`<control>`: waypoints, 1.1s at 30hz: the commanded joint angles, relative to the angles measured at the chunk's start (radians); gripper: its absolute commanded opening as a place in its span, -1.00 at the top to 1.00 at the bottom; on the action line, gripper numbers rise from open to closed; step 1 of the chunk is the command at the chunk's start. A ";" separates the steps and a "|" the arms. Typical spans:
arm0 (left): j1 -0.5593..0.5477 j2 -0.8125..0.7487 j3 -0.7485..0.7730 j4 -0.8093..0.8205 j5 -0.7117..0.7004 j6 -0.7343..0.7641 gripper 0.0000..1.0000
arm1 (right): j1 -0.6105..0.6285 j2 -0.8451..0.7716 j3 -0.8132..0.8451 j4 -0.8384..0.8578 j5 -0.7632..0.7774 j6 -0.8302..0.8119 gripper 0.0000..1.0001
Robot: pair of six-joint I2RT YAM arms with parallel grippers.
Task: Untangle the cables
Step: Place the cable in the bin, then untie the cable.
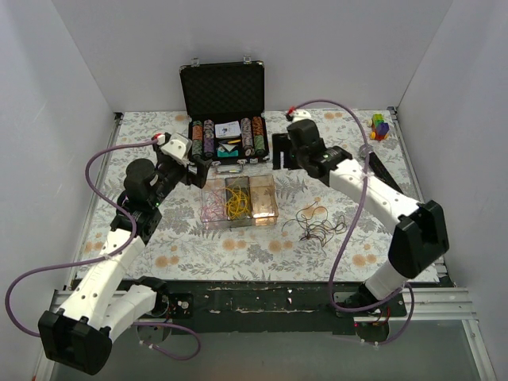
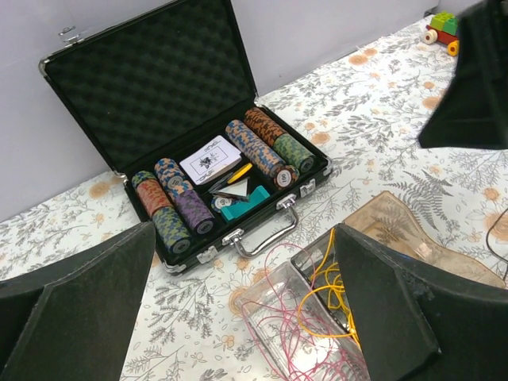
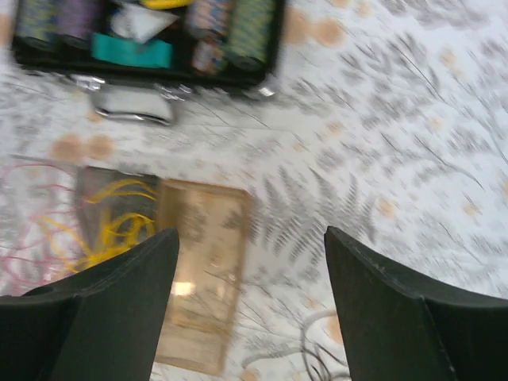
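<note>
1. Fingers (image 2: 79, 309) of the left gripper (image 2: 244, 230) fill the bottom of its wrist view. The jaws are spread wide with nothing between them. It hangs above the table (image 1: 198, 248), to the left of the clear tray (image 1: 263, 208), and faces the open poker case (image 1: 225, 119).
2. The right gripper (image 3: 250, 234) also has its jaws spread and empty, and is raised over the table between case and tray. Its wrist view is blurred. We judge neither arm is committed to a grasp yet.
3. The task's thing is the dark tangle (image 1: 319, 225). It lies loose on the table just beside the tray, on the right arm's side. We judge the right arm is better placed to reach it.
4. Count, tray: one tray with three compartments.
   - The pink cables (image 1: 213, 208) are in the compartment on the left arm's side.
   - The yellow cables (image 1: 236, 203) are in the middle compartment.
   - The third compartment shows no cable.
   - We read this as one colour per compartment, with the third kept for what comes out of the tangle.
5. Count, rest:
   - One tangle. We cannot tell its strand number, but a brownish loop shows among the black ones.
   - One case.
   - One small toy (image 1: 380, 127), well apart at the far corner.
</note>
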 commanded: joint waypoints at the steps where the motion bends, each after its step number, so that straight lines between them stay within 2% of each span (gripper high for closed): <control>1: 0.006 -0.028 0.031 -0.059 0.070 0.042 -0.94 | -0.034 -0.132 -0.224 -0.093 0.092 0.051 -0.68; 4: 0.006 -0.033 0.034 -0.087 0.100 0.056 -0.95 | -0.030 -0.229 -0.363 -0.144 0.073 0.102 -0.69; 10: 0.003 -0.045 0.020 -0.124 0.228 0.076 -0.93 | 0.010 -0.422 -0.599 -0.112 0.011 0.176 -0.64; 16: 0.005 -0.036 0.031 -0.147 0.271 0.069 -0.91 | 0.013 -0.430 -0.670 -0.038 -0.012 0.171 -0.46; 18: 0.005 -0.039 0.029 -0.153 0.269 0.070 -0.91 | 0.013 -0.404 -0.670 -0.017 -0.018 0.171 -0.33; 25: 0.005 -0.063 0.017 -0.161 0.271 0.079 -0.90 | 0.015 -0.330 -0.691 0.069 -0.027 0.163 0.41; 29: 0.005 -0.068 0.009 -0.161 0.289 0.073 -0.89 | 0.013 -0.303 -0.684 0.071 -0.029 0.151 0.44; 31: 0.005 -0.069 0.009 -0.161 0.294 0.067 -0.89 | 0.013 -0.301 -0.682 0.075 -0.026 0.147 0.52; 33: 0.005 -0.072 0.009 -0.159 0.294 0.066 -0.89 | 0.013 -0.306 -0.678 0.074 -0.023 0.140 0.79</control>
